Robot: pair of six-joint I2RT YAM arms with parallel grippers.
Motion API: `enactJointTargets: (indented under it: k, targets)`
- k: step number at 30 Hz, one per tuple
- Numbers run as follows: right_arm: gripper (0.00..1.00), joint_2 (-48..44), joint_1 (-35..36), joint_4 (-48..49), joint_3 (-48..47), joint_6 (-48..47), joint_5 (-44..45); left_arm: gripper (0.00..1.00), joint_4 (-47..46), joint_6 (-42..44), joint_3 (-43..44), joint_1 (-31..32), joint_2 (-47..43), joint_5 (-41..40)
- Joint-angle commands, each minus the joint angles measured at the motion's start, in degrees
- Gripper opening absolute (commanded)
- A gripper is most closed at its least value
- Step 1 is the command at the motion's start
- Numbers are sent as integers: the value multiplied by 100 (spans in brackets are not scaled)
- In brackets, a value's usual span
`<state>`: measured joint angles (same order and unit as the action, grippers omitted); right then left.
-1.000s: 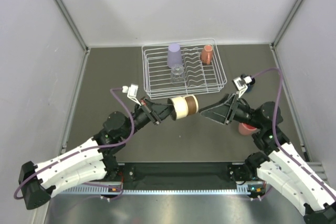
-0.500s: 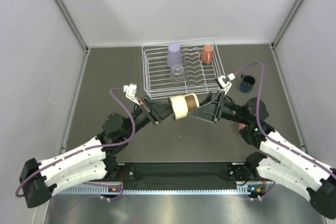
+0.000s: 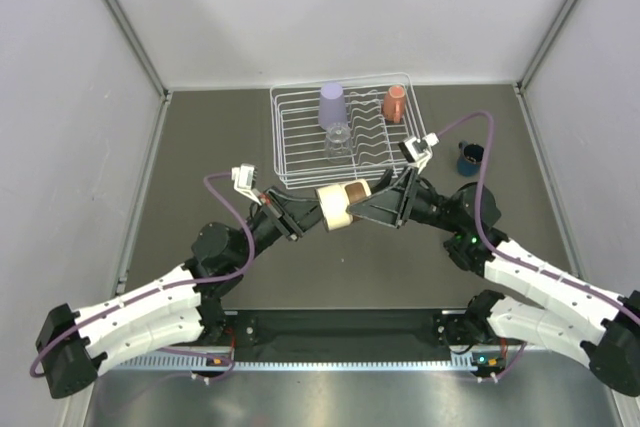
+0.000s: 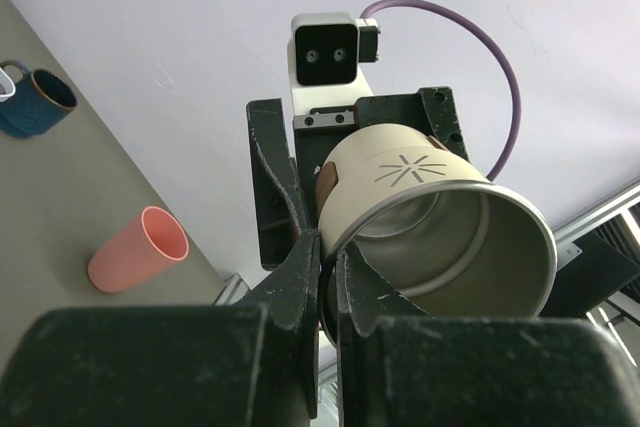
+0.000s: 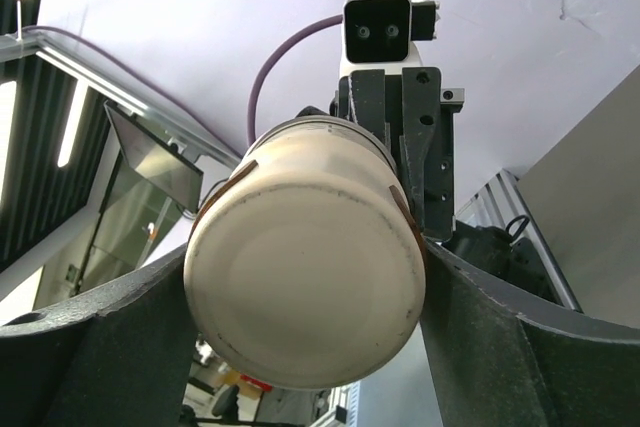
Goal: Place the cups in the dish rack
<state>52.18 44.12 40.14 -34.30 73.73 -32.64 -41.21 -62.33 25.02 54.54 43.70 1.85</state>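
Your left arm stretches forward and inward, the left gripper (image 3: 322, 210) pinching the rim of the cream cup (image 3: 340, 203). The cup lies sideways in the air over the middle of the table (image 3: 200, 147), near the front edge of the dish rack (image 3: 290, 163). Your right arm mirrors it, with the right gripper (image 3: 366, 205) spread around the cup's base. You cannot tell whether it is gripping.

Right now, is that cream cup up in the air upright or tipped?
Tipped on its side: the cream cup lies level, mouth facing left, base facing right.

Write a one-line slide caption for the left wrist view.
Left hand pinches the cup's rim as the right hand straddles its base; tumbler and mug sit beyond.
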Motion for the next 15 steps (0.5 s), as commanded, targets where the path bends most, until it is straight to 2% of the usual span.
enactJointTargets:
  k: [1,5,8,12,13,14,15]
  targets:
    - [81,72,150,504,-296,-105,241,0,-493,-25,-58,-5,-134,-9]
    - [87,160,158,416,-340,-193,294,0,-458,-25,-128,-5,-257,-26]
    - [77,292,159,451,-401,-202,303,0,-353,1,-155,-5,-362,-53]
    - [44,477,158,609,-445,-175,285,0,-230,62,-164,-5,-459,-26]
    - [26,555,158,600,-472,-201,276,0,-195,63,-172,-5,-503,-18]
    - [16,608,158,583,-542,-228,267,0,-107,80,-172,-5,-521,-9]
    - [0,687,158,539,-577,-263,215,0,-37,124,-172,-5,-555,-18]
